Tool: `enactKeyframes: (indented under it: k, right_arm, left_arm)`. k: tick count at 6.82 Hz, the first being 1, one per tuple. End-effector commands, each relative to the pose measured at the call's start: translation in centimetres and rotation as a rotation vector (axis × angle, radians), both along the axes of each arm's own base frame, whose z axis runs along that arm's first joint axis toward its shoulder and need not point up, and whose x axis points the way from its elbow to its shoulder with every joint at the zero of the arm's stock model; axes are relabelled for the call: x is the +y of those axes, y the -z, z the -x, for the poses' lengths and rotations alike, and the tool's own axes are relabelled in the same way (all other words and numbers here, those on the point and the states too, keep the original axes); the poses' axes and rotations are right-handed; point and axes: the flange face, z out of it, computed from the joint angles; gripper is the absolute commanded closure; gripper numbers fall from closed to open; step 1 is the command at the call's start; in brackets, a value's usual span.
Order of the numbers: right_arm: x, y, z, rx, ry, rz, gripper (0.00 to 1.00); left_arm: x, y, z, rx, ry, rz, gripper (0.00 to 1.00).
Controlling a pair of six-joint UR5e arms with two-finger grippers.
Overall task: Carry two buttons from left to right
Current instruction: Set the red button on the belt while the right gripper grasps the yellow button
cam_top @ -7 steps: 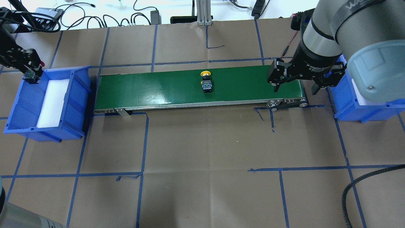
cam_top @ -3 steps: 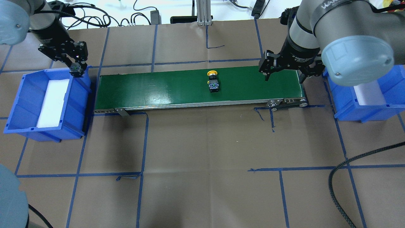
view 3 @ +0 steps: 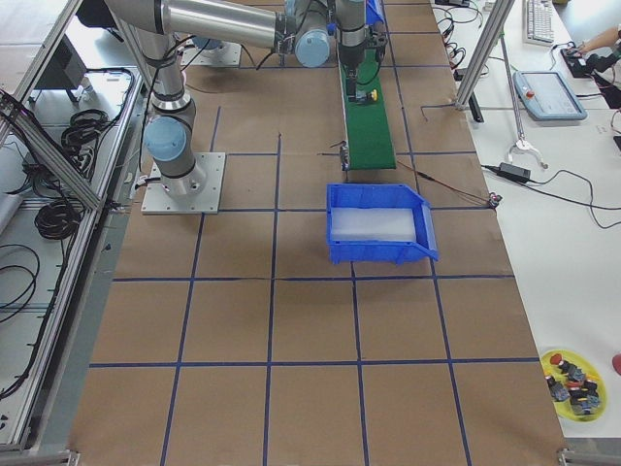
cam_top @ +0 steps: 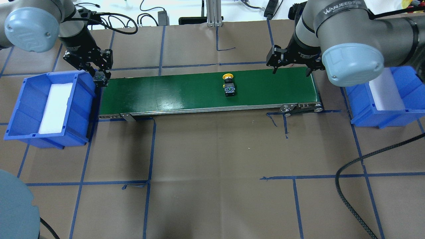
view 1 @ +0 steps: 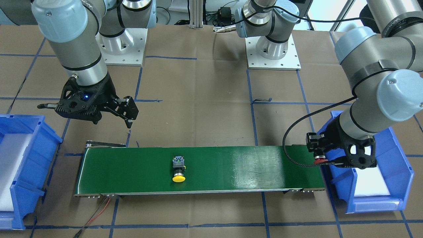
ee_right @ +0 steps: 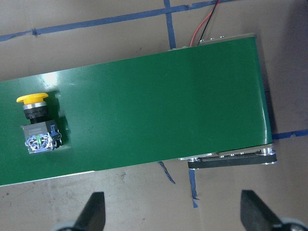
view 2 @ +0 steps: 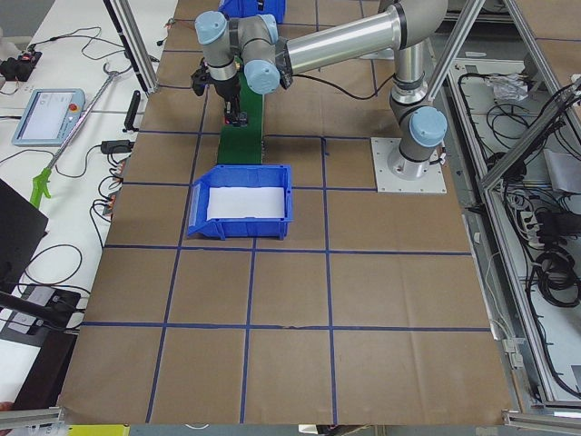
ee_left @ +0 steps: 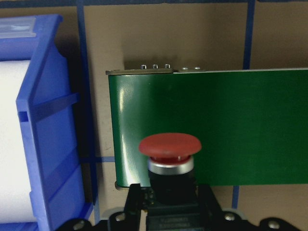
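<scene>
Yellow button [cam_top: 229,87] lies on its side on the green conveyor belt [cam_top: 166,94], just past mid-belt toward the belt's right end.

Overhead: left gripper [cam_top: 100,79] sits at the belt's left end, clamped on the red button [cam_top: 101,82]. Only the button's dark body shows here. Right gripper [cam_top: 292,70] hovers over the belt's right end, jaws spread wide, nothing between them. Left blue bin [cam_top: 20,134] is off the belt's left end. Right blue bin [cam_top: 363,121] is off its right end, part hidden by the right arm. No button seen in either bin.

Front view: red cap pokes out below the left gripper at the belt's left end. It's still clear of the belt.

Left side view: too small to add anything.

Right side view: dish of spare switches [view 3: 572,396] near the table corner, well apart from the belt, not in play.

Left wrist: red button pinched by its body, cap forward, over the belt's left end.

Right wrist: fingers open. Only bare belt shows between the yellow button and the belt's right end, nothing blocking.

My read: zero of two delivered. Yellow is roughly halfway, red not yet released. Left to do: drop red on the belt, then pick both at the belt's right end and put them in the right bin.
</scene>
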Motion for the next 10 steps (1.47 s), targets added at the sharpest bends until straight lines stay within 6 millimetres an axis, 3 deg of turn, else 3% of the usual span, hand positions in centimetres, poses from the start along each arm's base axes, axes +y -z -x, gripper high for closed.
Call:
enactKeyframes:
  k: [1, 3, 4, 5, 6, 8, 9, 10]
  right_arm:
    - [-1.7, 3.5, -0.7, -0.102, -0.013, -0.041, 0.0]
    - [-3.2, 5.3, 1.5, -0.116, 0.043, -0.055, 0.0]
    - [-3.2, 5.7, 1.9, -0.118, 0.055, -0.076, 0.0]
    - [-2.9, 7.1, 2.0, -0.112, 0.056, -0.131, 0.0]
    - [-3.1, 7.0, 1.9, -0.116, 0.053, -0.136, 0.0]
    - [-4.8, 8.2, 1.9, -0.117, 0.051, -0.115, 0.0]
    - [-6.4, 8.5, 1.9, -0.11, 0.036, -0.044, 0.0]
    - [-6.8, 9.1, 1.5, -0.116, 0.029, -0.045, 0.0]
  left_arm:
    - [0.7, 3.4, 0.2, -0.007, 0.016, 0.037, 0.84]
    - [0.8, 8.4, 0.2, -0.018, 0.01, 0.085, 0.84]
    - [0.7, 9.9, 0.3, -0.019, 0.011, 0.091, 0.84]
    - [0.7, 10.1, 0.4, -0.018, 0.006, 0.09, 0.84]
    - [0.7, 10.1, 0.5, -0.018, 0.005, 0.09, 0.82]
    - [0.8, 10.0, 0.6, -0.009, 0.001, 0.093, 0.0]
    - [0.7, 9.7, 0.5, -0.016, 0.002, 0.097, 0.0]
    - [0.3, 8.4, 0.4, -0.02, 0.002, 0.11, 0.0]
